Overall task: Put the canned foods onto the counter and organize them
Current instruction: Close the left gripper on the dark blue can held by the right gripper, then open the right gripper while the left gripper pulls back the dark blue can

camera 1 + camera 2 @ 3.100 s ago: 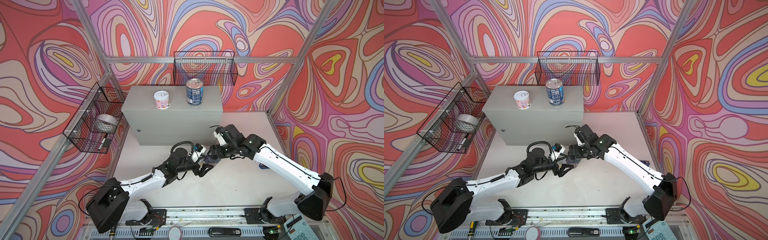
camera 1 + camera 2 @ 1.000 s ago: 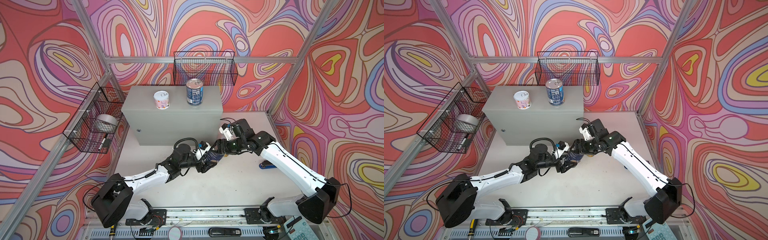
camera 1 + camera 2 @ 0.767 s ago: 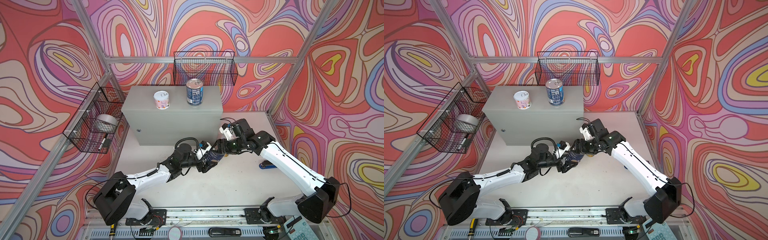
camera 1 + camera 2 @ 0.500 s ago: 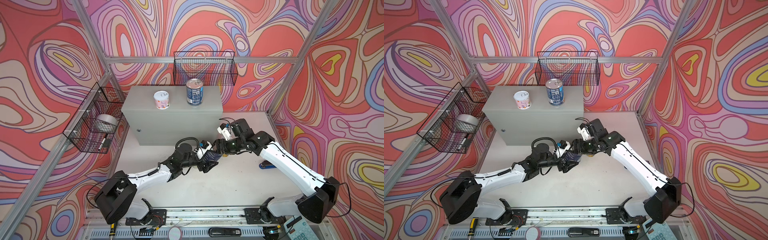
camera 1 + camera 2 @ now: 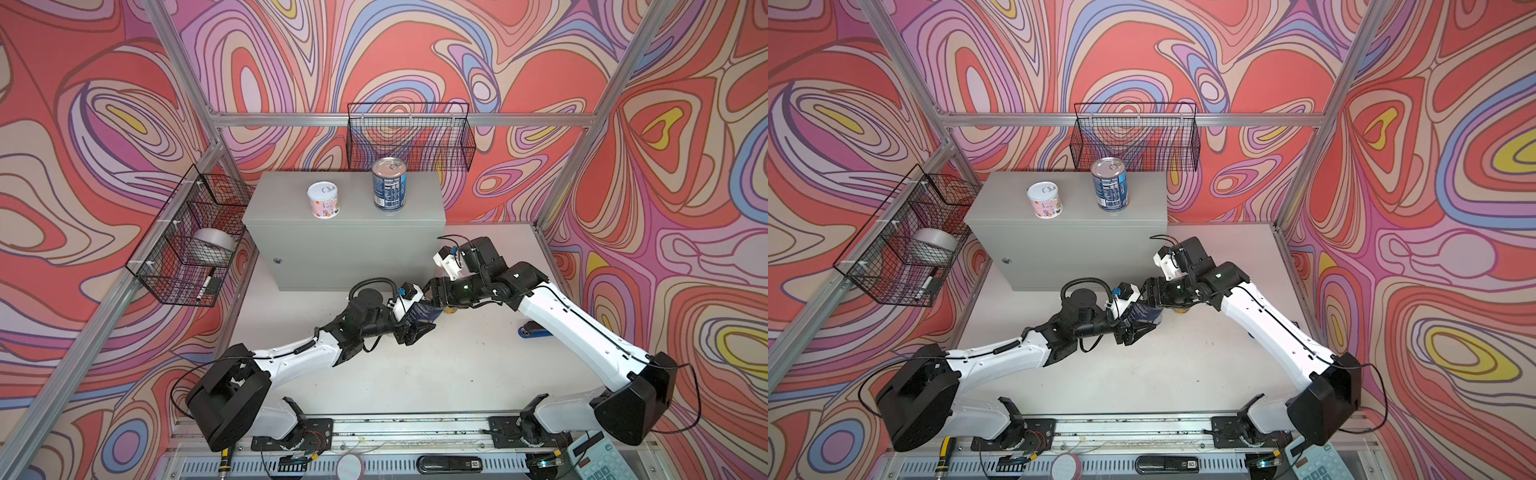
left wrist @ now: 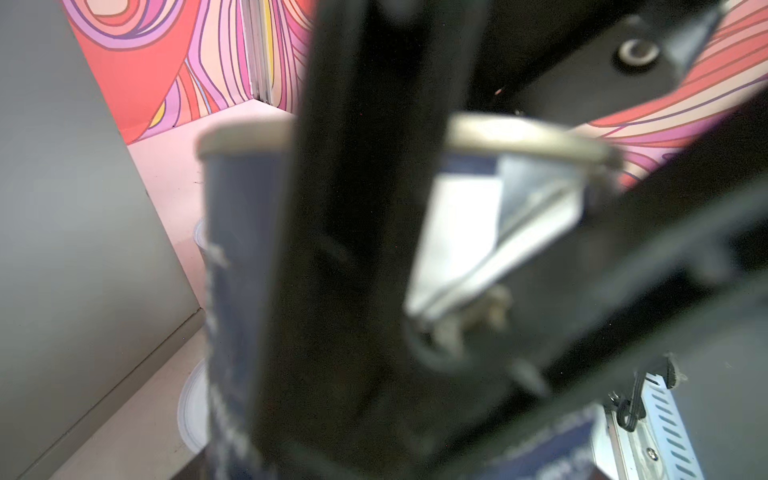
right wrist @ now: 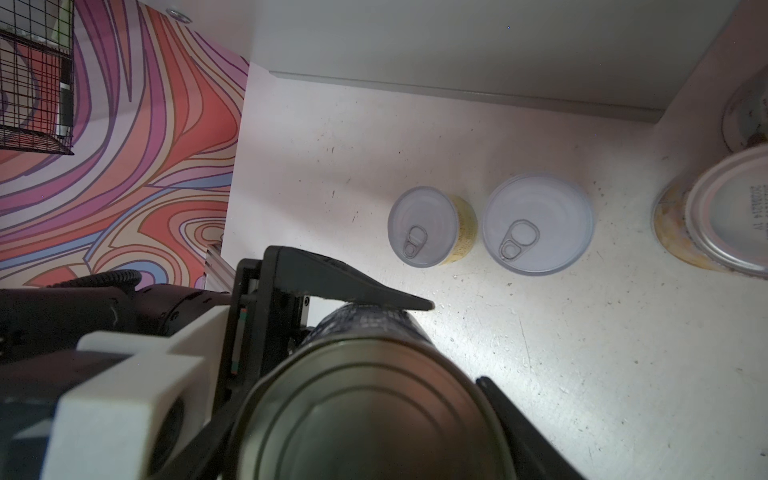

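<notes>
A tall dark blue can hangs low over the white tabletop between my two arms. My left gripper is shut on its sides; one of its fingers lies against the can. My right gripper is shut on the same can from the other end. The grey counter carries a short pink can and a second tall blue can. On the tabletop stand a yellow can, a pale can and an orange can.
Black wire baskets hang on the left wall and on the back wall. The left one holds a grey tape roll. A blue stapler lies partly under my right arm, and a calculator is at the front right.
My left gripper's jaws opened briefly and closed again on the blue can. Since three seconds ago both grippers have risen a little with it.
</notes>
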Controlling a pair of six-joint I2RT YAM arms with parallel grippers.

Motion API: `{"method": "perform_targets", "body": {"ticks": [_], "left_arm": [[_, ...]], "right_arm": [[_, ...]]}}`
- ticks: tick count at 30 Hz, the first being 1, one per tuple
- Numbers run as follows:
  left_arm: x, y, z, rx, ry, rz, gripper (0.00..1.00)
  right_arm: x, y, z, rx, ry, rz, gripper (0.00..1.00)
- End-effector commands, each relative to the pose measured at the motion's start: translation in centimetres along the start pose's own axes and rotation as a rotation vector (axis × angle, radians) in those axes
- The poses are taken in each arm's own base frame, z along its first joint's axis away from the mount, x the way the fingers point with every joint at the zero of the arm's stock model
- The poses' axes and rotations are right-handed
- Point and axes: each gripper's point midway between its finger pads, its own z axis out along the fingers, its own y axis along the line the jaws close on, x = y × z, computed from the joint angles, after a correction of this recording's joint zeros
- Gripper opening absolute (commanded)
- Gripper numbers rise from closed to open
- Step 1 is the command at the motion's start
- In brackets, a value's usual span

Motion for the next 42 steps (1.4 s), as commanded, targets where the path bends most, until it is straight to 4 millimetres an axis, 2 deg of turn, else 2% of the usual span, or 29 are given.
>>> {"method": "perform_targets", "body": {"ticks": [1, 7, 18, 22, 28, 34, 37, 42], "left_arm": [[-3.1, 0.7, -1.2, -0.059, -0.121, 0.043, 0.53], [-3.2, 0.5, -1.8, -0.064, -0.138, 0.051, 0.49], [-3.3, 0.0, -1.8, -0.039, -0.142, 0.066, 0.42], [-3.1, 0.1, -1.7, -0.037, -0.135, 0.059, 0.41], [-2.8, 0.3, -1.7, -0.046, -0.127, 0.042, 0.40], [-2.6, 0.4, -1.7, -0.053, -0.123, 0.038, 0.40], [-2.4, 0.6, -1.7, -0.062, -0.119, 0.038, 0.40], [-1.9, 0.8, -1.8, -0.074, -0.099, 0.041, 0.40]], "right_arm": [[0.0, 2.5, -0.6, -0.130, 0.018, -0.013, 0.53], [-0.3, 2.1, -0.6, -0.133, 0.016, -0.001, 0.57], [-0.4, 2.2, 0.0, -0.135, 0.060, -0.011, 0.56], [-0.6, 2.4, -0.1, -0.138, 0.055, -0.015, 0.59], [-0.9, 2.2, -0.8, -0.109, 0.017, -0.016, 0.74], [-1.3, 0.1, -1.8, 0.031, -0.038, -0.021, 0.83], [-1.3, 0.3, -2.1, 0.030, -0.038, -0.031, 0.85], [-1.6, -0.5, -2.6, 0.092, -0.050, -0.041, 0.86]]}}
